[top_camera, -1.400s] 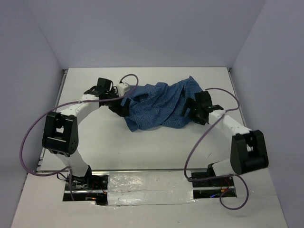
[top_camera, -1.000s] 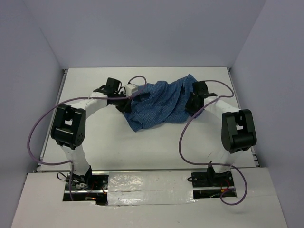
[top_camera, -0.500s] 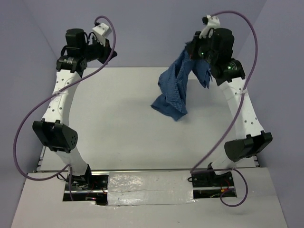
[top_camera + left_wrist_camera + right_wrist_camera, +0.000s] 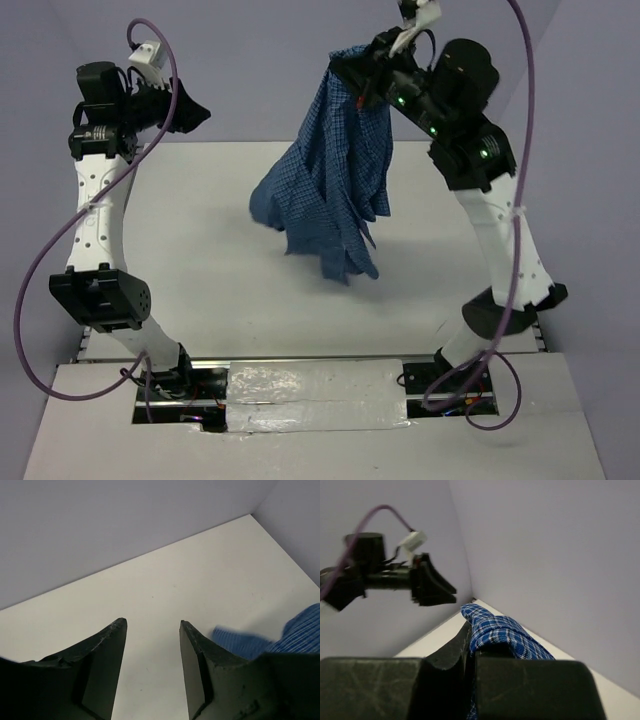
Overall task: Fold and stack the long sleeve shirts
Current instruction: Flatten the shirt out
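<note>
One shirt [image 4: 335, 190] hangs from the right pincer [image 4: 350, 64].

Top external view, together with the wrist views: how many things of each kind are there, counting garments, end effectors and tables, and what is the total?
blue checked shirt: 1
end effectors: 2 (left end effector open and empty, right end effector shut on the shirt)
white table: 1
Total: 4
</note>
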`<action>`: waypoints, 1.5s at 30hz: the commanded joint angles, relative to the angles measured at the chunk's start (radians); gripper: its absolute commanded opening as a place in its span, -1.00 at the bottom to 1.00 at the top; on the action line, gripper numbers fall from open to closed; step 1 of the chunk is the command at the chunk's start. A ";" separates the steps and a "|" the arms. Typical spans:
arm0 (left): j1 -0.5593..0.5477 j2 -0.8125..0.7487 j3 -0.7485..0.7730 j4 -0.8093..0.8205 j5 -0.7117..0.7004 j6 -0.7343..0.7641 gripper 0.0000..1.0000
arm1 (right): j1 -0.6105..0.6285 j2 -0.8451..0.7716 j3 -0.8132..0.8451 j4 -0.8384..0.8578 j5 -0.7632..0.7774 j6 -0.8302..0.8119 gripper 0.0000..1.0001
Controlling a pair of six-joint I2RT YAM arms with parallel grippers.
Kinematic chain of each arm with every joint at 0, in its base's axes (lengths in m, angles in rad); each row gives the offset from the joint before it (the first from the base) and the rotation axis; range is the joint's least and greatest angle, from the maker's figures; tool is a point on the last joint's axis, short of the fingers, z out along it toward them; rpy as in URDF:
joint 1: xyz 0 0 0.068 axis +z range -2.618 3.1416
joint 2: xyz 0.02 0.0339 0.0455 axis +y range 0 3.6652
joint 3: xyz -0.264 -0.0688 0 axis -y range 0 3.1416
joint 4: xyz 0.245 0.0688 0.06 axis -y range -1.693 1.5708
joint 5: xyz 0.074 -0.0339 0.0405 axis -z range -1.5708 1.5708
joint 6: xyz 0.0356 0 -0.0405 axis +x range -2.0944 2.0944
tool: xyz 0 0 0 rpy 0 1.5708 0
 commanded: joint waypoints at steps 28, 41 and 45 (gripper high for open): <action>-0.750 -0.184 -0.674 -0.269 -0.376 0.601 0.81 | -0.457 -0.058 -1.167 0.115 0.037 0.354 0.63; -0.871 -0.132 -1.046 0.021 -0.674 0.629 0.83 | -0.549 0.081 -1.120 0.141 0.081 0.431 0.65; -0.871 -0.095 -1.087 0.095 -0.807 0.627 0.66 | -0.553 0.170 -1.017 0.065 0.176 0.391 0.65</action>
